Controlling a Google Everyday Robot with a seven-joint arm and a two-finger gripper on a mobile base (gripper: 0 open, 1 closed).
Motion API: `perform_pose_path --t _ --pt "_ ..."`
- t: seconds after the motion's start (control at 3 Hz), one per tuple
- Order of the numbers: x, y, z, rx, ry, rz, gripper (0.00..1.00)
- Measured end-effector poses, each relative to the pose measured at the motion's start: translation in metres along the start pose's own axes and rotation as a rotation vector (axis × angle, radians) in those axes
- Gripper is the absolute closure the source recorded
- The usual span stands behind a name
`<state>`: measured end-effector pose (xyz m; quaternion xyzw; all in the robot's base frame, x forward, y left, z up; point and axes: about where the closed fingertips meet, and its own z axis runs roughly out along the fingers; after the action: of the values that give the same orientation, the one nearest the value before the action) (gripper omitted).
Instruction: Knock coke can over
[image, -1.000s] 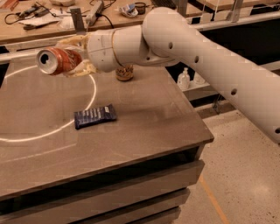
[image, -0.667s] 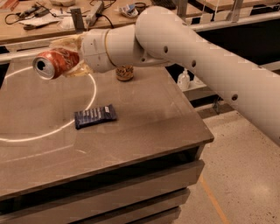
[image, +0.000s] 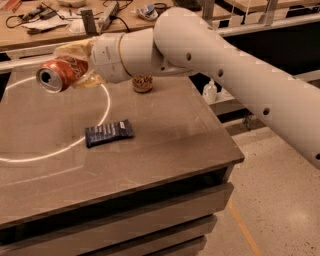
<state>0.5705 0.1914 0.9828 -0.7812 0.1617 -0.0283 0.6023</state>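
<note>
The coke can (image: 60, 74), red-orange with white lettering, lies on its side in the air above the far left of the table, its silver top facing left towards me. My gripper (image: 80, 67) is shut on the can, with pale translucent fingers (image: 75, 49) wrapped over its rear half. The white arm (image: 210, 60) reaches in from the right across the table's back edge. The can's underside hangs well above the table top (image: 165, 150).
A gold-brown can (image: 142, 83) stands upright at the table's back, partly hidden under the arm. A dark blue snack packet (image: 108, 133) lies flat mid-table. A white ring (image: 102, 107) marks the table. A white bottle (image: 210, 91) stands beyond the right edge. A cluttered bench (image: 50, 20) runs behind.
The gripper with the can has shifted slightly left and down. The packet and the gold-brown can have not moved.
</note>
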Motion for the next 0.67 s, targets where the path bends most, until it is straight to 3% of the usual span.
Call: perform_pose_path --t 0.33,0.67 --pt "-0.0044 0.0041 0.0094 0.03 -0.092 -0.121 1.0" --pt "-0.007 0.0105 0.0079 0.068 -0.149 -0.291 1.0"
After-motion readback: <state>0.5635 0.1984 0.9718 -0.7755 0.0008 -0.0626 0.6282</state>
